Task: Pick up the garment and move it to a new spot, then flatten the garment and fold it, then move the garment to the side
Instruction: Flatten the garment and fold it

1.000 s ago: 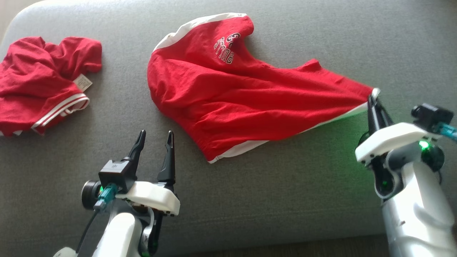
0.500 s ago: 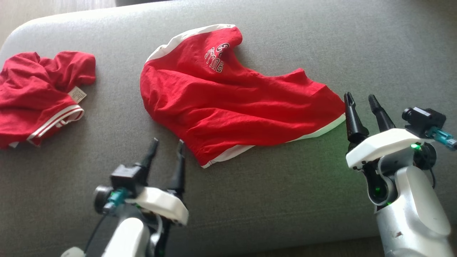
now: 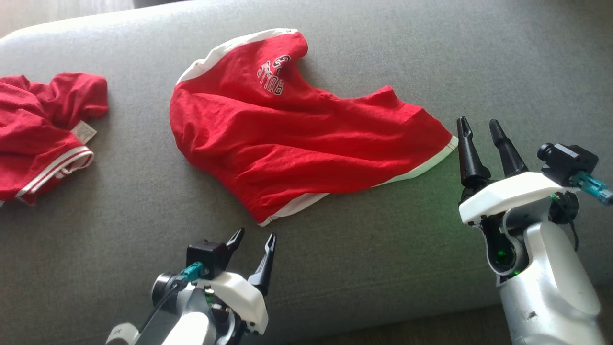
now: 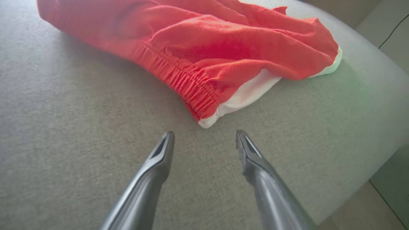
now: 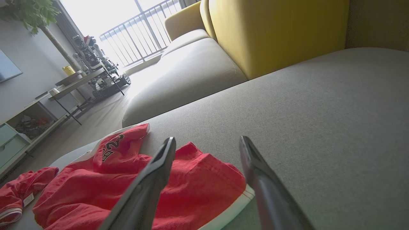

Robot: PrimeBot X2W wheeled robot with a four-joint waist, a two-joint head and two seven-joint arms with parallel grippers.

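Garment lies left-right, logo leg far; left wrist view shows its gathered waistband; left gripper, right gripper fingers wide.

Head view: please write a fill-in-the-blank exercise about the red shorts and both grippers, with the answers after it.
1. The red shorts lie on a ____ cushion.
2. The trim on the shorts is ____.
3. The right gripper is empty and its jaws stand ____.
4. The left gripper holds ____.
Missing words: grey; white; open; nothing.
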